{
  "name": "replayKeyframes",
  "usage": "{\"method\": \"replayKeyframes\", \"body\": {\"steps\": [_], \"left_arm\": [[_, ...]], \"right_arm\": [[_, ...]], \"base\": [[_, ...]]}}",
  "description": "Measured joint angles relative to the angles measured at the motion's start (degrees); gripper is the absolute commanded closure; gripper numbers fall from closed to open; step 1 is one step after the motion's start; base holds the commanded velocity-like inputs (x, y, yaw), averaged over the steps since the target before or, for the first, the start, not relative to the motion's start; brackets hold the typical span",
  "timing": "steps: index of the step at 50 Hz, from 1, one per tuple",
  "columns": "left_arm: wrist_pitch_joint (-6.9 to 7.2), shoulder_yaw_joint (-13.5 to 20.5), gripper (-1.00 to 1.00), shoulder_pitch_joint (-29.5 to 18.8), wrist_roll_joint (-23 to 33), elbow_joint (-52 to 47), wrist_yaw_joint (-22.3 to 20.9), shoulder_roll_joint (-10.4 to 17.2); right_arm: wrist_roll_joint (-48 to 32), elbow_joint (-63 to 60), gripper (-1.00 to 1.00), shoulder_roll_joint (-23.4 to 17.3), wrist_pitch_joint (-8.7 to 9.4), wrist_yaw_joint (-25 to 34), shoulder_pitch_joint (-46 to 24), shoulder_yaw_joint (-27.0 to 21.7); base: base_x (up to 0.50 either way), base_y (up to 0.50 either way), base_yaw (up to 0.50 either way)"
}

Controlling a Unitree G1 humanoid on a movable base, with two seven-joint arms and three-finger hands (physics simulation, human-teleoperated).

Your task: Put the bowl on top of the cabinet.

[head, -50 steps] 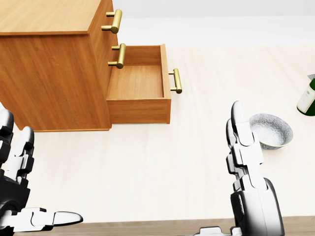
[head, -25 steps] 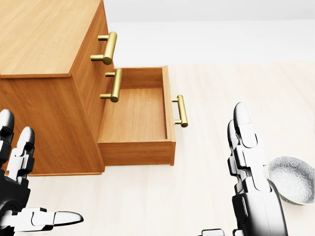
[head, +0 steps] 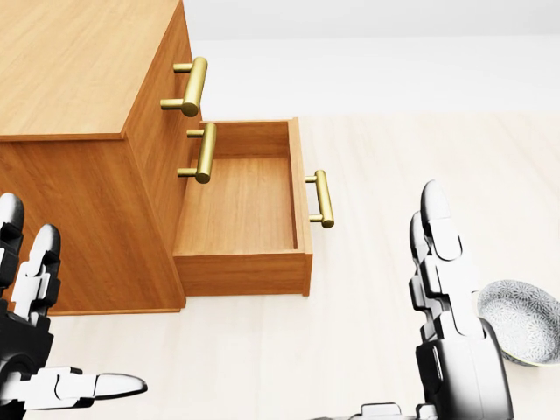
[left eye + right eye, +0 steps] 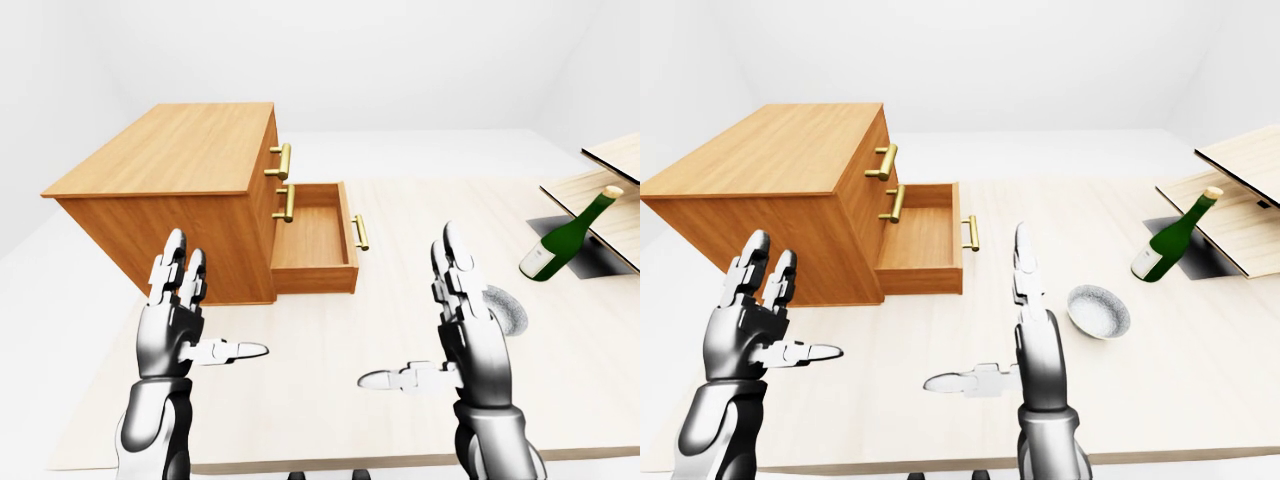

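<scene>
- Right hand: fingers were spread and upright, thumb out sideways; it gripped nothing and touched nothing, raised over the table.
- Left hand: was likewise splayed wide, thumb pointing toward the right hand, and held nothing.
- Bowl: small, round, pale grey with speckles, upright; it stood on the table just right of the right hand in the right-eye view, apart from the fingers.
- Cabinet: wooden with brass handles; one drawer was pulled out; it stood well left of the bowl.
- Bottle: green, leaned at the right of the right-eye view.
</scene>
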Motion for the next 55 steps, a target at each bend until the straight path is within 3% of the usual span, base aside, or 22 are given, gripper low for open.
{"method": "replayKeyframes", "body": {"steps": [12, 23, 32, 39, 48, 55], "left_arm": [[0.0, 0.1, -1.0, -0.38, -0.03, 0.35, 0.19, 0.15], [0.0, 0.04, -1.0, -0.58, 0.03, 0.71, 0.36, 0.21], [0.0, 0.06, -1.0, -0.84, 0.03, 0.94, 0.53, 0.31], [0.0, 0.03, -1.0, -0.96, 0.05, 0.98, 0.66, 0.36], [0.0, 0.06, -1.0, -1.24, 0.08, 1.24, 0.81, 0.44], [0.0, 0.12, -1.0, -1.54, 0.04, 1.57, 0.96, 0.56]], "right_arm": [[-7.5, -8.23, -1.0, -0.16, 0.0, 4.05, -2.64, -1.55], [-24.66, -12.89, -1.0, 0.51, 0.0, 20.19, -8.75, -7.07], [-36.99, -12.89, -1.0, 0.74, 0.0, 34.08, -12.24, -15.05], [-42.67, -12.89, -1.0, 1.23, 0.0, 41.58, -12.38, -22.81], [-46.57, -11.42, -1.0, 1.57, 0.0, 47.1, -11.88, -31.0], [-47.73, -8.87, -1.0, 1.36, 0.0, 47.1, -11.61, -35.83]], "base": [[0.0, 0.0, 0.0], [0.0, 0.0, 0.0], [0.0, 0.0, 0.0], [0.0, 0.0, 0.0], [0.0, 0.0, 0.0], [0.0, 0.0, 0.0]]}}
